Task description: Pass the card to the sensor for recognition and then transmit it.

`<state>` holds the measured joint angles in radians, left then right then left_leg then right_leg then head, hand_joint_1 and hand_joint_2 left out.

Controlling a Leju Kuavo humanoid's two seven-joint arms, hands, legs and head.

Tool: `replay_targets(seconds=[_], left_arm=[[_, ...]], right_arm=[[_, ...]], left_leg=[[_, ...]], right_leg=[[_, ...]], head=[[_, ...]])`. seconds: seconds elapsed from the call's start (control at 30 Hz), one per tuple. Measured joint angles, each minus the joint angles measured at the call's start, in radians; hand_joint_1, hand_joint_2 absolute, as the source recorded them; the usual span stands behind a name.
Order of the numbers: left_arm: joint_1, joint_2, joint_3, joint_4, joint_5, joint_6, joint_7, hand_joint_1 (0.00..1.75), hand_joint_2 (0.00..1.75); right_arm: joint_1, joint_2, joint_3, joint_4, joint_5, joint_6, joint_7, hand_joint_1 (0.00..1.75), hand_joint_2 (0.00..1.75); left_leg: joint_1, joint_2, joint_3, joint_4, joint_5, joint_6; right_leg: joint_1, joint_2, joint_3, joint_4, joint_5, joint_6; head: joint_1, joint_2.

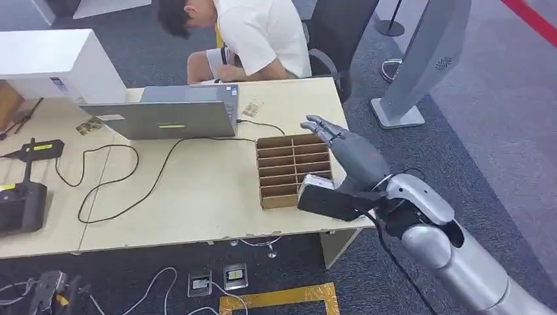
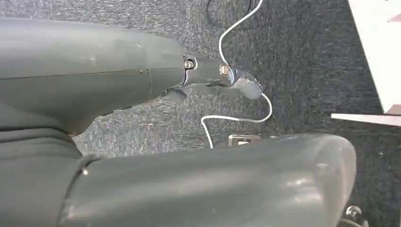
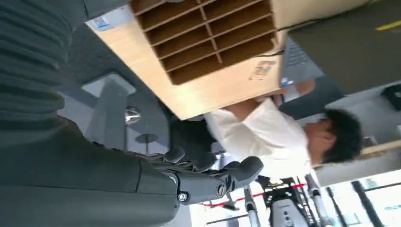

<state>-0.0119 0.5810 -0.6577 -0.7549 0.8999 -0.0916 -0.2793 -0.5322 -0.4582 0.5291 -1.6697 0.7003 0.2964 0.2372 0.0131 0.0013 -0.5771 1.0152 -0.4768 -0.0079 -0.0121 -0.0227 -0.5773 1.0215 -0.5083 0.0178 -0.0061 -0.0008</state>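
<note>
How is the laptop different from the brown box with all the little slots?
The laptop is grey with one smooth lid; the box is brown cardboard split into many open slots. The laptop stands propped open with a black cable beside it; the box lies flat, near the right hand. Both sit on the table.

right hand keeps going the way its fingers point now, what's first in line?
Probably nothing on the table: the right hand is raised over the divided tray, fingers aimed left and away over the table's far edge. Beyond lies the seated person; depth unclear.
</note>
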Motion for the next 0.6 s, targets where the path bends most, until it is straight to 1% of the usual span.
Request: replay_targets(seconds=[0.1,0.23,0.4,0.6], left_arm=[[0.006,0.0,0.004,-0.014,-0.006,0.0,0.03,0.0,0.0],[0.018,0.002,0.016,-0.045,-0.013,0.0,0.078,0.0,0.0],[0.033,0.012,0.035,-0.081,-0.027,0.0,0.111,0.0,0.0],[0.045,0.028,0.041,-0.122,-0.038,0.0,0.132,0.0,0.0]], right_arm=[[0.043,0.002,0.01,-0.007,0.089,-0.036,0.013,0.0,1.75],[0.056,0.016,0.03,0.03,0.179,-0.074,0.008,0.0,1.75],[0.055,0.051,0.05,0.129,0.225,-0.105,-0.008,0.0,1.75],[0.037,0.1,0.076,0.258,0.247,-0.135,-0.026,0.0,1.75]], left_leg=[[0.0,0.0,0.0,0.0,-0.001,-0.001],[0.0,0.0,0.0,0.0,-0.001,-0.001],[0.0,0.0,0.0,0.0,-0.001,-0.001],[0.001,0.0,0.0,0.0,-0.001,-0.001]], right_leg=[[0.0,0.0,0.0,0.0,0.0,0.0],[0.0,0.0,0.0,0.0,0.0,0.0],[0.0,0.0,0.0,0.0,0.0,0.0],[0.001,0.0,0.0,0.0,0.0,0.0]], head=[[0.0,0.0],[0.0,0.0],[-0.001,0.0],[0.0,0.0]])
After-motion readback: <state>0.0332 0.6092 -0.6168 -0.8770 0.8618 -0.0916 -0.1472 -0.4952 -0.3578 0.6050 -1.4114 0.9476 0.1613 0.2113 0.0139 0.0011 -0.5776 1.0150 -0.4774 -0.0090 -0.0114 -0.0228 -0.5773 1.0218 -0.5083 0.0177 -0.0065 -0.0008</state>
